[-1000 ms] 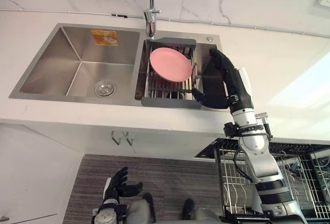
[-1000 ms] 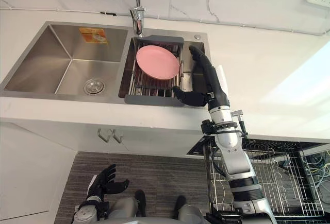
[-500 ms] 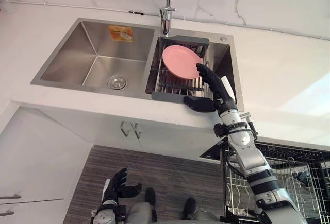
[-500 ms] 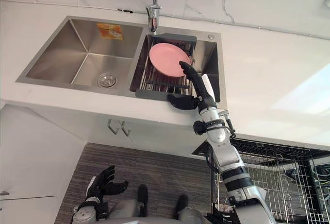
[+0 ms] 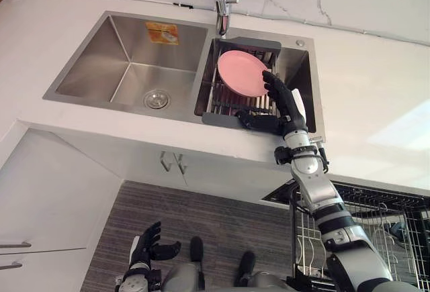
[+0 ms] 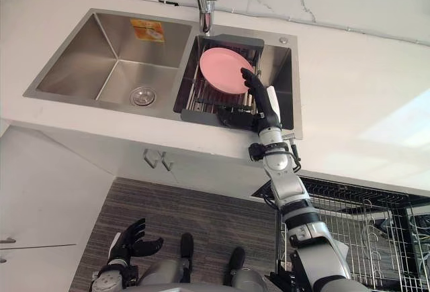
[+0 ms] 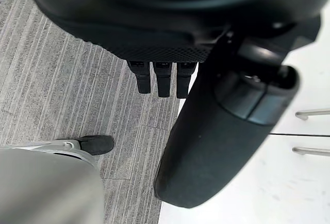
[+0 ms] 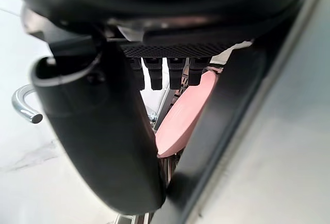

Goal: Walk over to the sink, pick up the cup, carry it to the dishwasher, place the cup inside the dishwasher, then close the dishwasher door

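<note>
right hand (image 5: pixel 285 106) beside plate (image 5: pixel 240 72) rim, over sink (image 5: pixel 94 70) (outstretched)

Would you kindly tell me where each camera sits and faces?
Left eye view: head, looking down at sink; right hand by pink plate, left hand below.
Right eye view: head, same scene, offset.
Left wrist view: left wrist, along its hand towards floor.
Right wrist view: right wrist, along its hand; shares pink plate with both eyes.

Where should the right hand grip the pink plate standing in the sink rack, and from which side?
Probably its right rim, coming from the robot's right. The pink plate stands tilted on edge in the rack, so that rim is free, and the open right hand is beside it: thumb on one face, fingers on the other.
</note>
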Tool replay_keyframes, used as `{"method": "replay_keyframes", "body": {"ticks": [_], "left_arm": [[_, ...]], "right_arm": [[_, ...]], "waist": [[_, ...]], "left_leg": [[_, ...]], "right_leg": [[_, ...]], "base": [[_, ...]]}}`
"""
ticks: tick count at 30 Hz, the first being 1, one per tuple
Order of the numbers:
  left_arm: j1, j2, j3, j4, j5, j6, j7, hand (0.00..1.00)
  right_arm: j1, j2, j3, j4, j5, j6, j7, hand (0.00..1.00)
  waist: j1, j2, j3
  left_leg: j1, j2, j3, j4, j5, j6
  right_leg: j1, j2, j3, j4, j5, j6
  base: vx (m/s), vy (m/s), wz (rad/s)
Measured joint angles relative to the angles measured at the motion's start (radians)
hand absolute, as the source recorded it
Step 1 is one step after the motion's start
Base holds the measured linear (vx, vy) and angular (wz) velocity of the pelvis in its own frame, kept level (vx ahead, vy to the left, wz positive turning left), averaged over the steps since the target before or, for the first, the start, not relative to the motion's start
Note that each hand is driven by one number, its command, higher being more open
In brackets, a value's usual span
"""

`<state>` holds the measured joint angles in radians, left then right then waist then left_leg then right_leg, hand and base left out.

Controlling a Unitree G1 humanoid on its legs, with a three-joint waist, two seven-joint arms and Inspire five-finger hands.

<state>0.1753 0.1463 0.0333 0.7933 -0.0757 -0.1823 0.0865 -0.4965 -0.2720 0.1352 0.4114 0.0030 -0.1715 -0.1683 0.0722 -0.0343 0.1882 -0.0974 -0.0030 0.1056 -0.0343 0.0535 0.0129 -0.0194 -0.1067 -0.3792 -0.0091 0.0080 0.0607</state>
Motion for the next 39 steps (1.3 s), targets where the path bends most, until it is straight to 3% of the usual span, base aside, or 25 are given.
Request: {"method": "replay_keyframes", "body": {"ticks": [7,13,29,37,38,39], "left_arm": [[0.001,0.0,0.001,0.0,0.0,0.0,0.001,0.9],[-0.01,0.003,0.001,-0.002,-0.002,0.0,0.003,0.9],[-0.056,0.007,-0.002,0.01,-0.007,-0.002,0.052,0.9],[-0.117,0.007,-0.022,0.044,-0.044,0.0,0.098,0.9],[-0.123,0.007,-0.023,0.043,-0.047,0.0,0.106,0.9],[-0.131,0.007,-0.025,0.043,-0.051,0.0,0.111,0.9]], "right_arm": [[-0.082,0.005,-0.022,0.072,0.004,0.013,-0.032,0.9],[-0.187,0.002,-0.026,0.113,-0.017,0.041,-0.054,0.9],[-0.459,0.045,0.004,0.328,-0.21,0.131,-0.059,0.9],[-0.678,0.079,-0.193,0.562,-0.299,0.223,-0.179,0.9],[-0.699,0.082,-0.21,0.588,-0.307,0.237,-0.187,0.3],[-0.718,0.082,-0.216,0.609,-0.314,0.245,-0.19,0.3]], "waist": [[0.011,0.003,0.01],[0.031,0.002,0.055],[0.071,-0.003,0.118],[0.106,-0.008,0.147],[0.107,-0.009,0.15],[0.106,-0.01,0.154]], "left_leg": [[0.0,-0.001,-0.007,-0.02,0.012,-0.002],[-0.019,0.004,-0.011,-0.019,0.015,-0.001],[-0.096,0.022,-0.03,0.09,-0.018,-0.003],[-0.133,0.028,-0.04,0.107,-0.01,-0.006],[-0.134,0.027,-0.043,0.107,-0.01,-0.006],[-0.135,0.027,-0.043,0.107,-0.01,-0.006]], "right_leg": [[-0.003,0.002,-0.008,-0.006,0.0,0.0],[-0.018,0.002,-0.012,-0.005,0.001,-0.003],[-0.046,0.011,-0.024,0.02,0.003,-0.02],[-0.069,0.018,-0.032,0.019,0.009,-0.029],[-0.069,0.018,-0.033,0.019,0.009,-0.029],[-0.069,0.018,-0.034,0.019,0.009,-0.029]], "base": [[0.01,0.004,0.02],[0.0,0.001,0.01],[-0.01,0.007,0.03],[0.01,0.0,0.03],[0.04,0.01,0.03],[0.03,0.01,0.03]]}}
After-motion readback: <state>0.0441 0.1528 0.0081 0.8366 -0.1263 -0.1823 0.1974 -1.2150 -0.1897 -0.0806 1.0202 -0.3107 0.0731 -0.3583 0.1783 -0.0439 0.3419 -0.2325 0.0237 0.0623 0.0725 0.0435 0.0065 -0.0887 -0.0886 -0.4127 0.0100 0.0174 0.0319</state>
